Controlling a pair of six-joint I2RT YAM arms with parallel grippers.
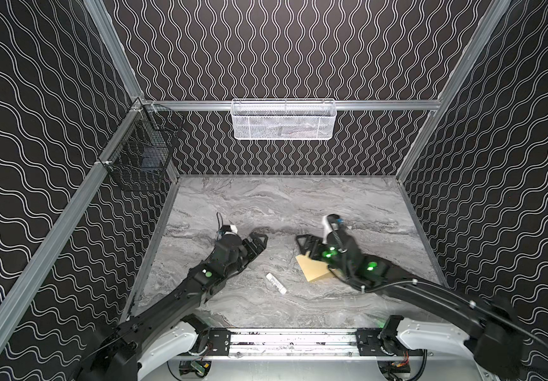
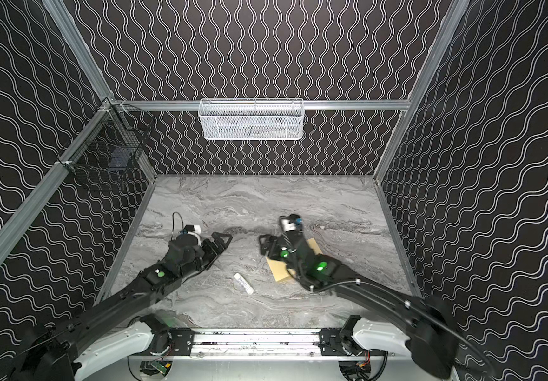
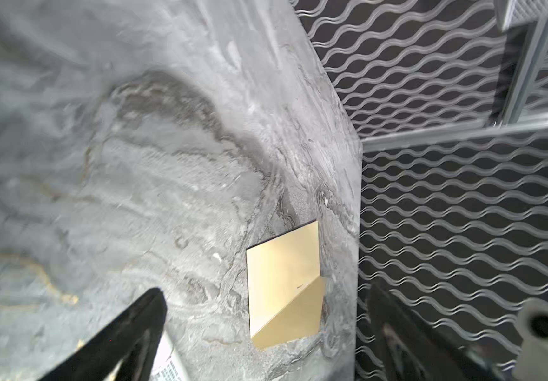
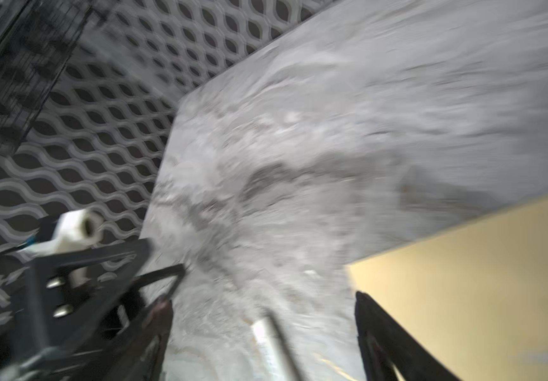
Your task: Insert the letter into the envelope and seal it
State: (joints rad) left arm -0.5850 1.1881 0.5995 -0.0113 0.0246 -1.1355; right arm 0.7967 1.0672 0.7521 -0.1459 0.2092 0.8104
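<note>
The tan envelope (image 1: pixel 312 269) (image 2: pixel 279 270) lies flat on the marble table, right of centre, partly under my right arm. One end shows a diagonal fold in the left wrist view (image 3: pixel 282 280). My right gripper (image 1: pixel 300 240) (image 2: pixel 262 242) hovers just past the envelope's left end, open, with nothing between its fingers; in its blurred wrist view (image 4: pixel 262 300) the envelope (image 4: pixel 463 280) lies beside one finger. My left gripper (image 1: pixel 262 240) (image 2: pixel 226 240) (image 3: pixel 264 293) is open and empty over bare table, apart from the envelope. The letter is out of view.
A small white tube (image 1: pixel 276 283) (image 2: pixel 244 283) lies on the table between the two arms, near the front. A white mesh basket (image 1: pixel 282 120) hangs on the back wall and a black wire basket (image 1: pixel 144 155) on the left wall.
</note>
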